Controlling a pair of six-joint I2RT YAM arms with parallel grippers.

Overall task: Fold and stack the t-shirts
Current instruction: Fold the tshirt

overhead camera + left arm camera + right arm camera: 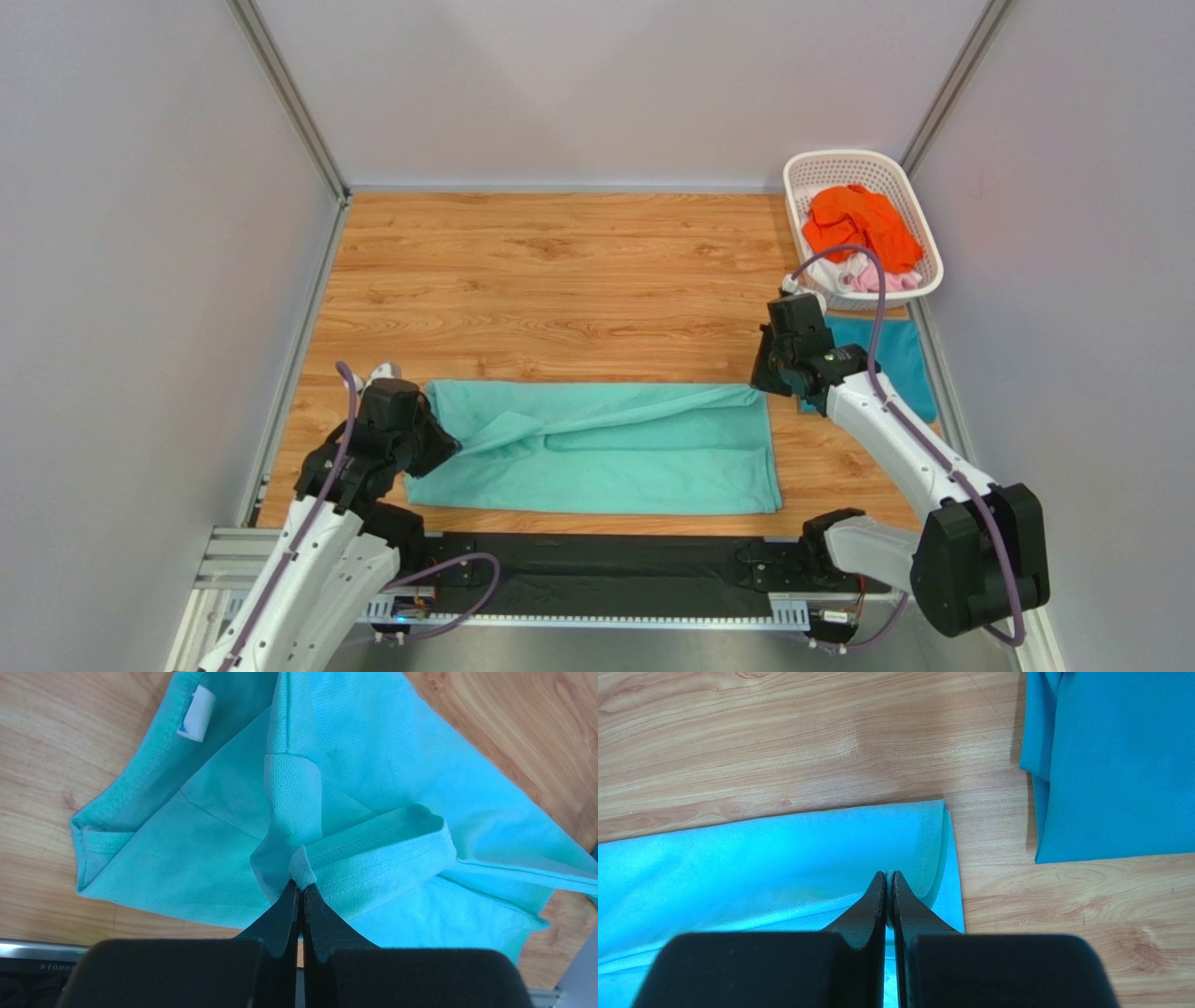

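Note:
A mint green t-shirt (603,451) lies lengthwise on the wooden table, partly folded. My left gripper (428,427) is shut on its sleeve cuff at the collar end; the left wrist view shows the pinched cuff (303,871) at the fingertips (300,885). My right gripper (765,381) is shut on the hem corner at the shirt's right end, seen in the right wrist view (888,876) with the hem (927,847) curling over. A folded teal blue t-shirt (898,357) lies right of the right gripper (1116,763). Orange (859,221), pink and white t-shirts sit in the basket.
A white plastic lattice basket (821,168) stands at the back right corner. Grey walls close in the table on the left, back and right. A black rail runs along the near edge (603,560).

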